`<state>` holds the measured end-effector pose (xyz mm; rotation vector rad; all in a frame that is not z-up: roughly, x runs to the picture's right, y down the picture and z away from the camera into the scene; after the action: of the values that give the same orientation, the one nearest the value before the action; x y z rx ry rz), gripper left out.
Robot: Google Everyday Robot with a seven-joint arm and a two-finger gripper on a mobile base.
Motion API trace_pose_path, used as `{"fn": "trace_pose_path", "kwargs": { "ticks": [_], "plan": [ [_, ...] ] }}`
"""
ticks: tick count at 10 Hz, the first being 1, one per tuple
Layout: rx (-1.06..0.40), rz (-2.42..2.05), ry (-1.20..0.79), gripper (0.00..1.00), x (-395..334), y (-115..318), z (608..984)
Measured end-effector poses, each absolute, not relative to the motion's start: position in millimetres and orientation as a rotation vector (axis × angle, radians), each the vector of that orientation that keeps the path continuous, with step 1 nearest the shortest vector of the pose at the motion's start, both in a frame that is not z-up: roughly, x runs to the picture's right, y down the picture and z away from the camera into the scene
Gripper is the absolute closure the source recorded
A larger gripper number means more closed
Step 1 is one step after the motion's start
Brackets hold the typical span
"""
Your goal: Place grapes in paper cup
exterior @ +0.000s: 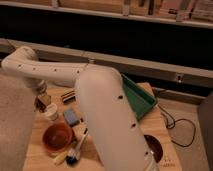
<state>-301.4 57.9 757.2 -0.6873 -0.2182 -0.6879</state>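
Gripper (42, 101) hangs at 11 o'clock of small white paper cup (51, 113), jaws' state cannot tell, dark grapes not made out; centre squarely over rim, release low.

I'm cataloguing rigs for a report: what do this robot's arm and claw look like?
The arm is made of thick, rounded off-white segments dotted with small dark spots. The claw, close by the paper cup at far left, is small and dark.

White arm (110, 120) runs up from lower right, elbow bent leftward; wrist (36, 82) angled down, gripper (43, 101) low at far left.
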Motion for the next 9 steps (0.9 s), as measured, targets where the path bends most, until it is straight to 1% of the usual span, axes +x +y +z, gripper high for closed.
{"fn": "trace_pose_path", "kwargs": {
  "ticks": [3, 9],
  "plan": [
    [-0.694, -0.647, -0.202, 1.0, -285.4, 58.3, 760.8],
    [-0.709, -0.626, -0.226, 1.0, -281.1, 62.9, 773.9]
  ]
}}
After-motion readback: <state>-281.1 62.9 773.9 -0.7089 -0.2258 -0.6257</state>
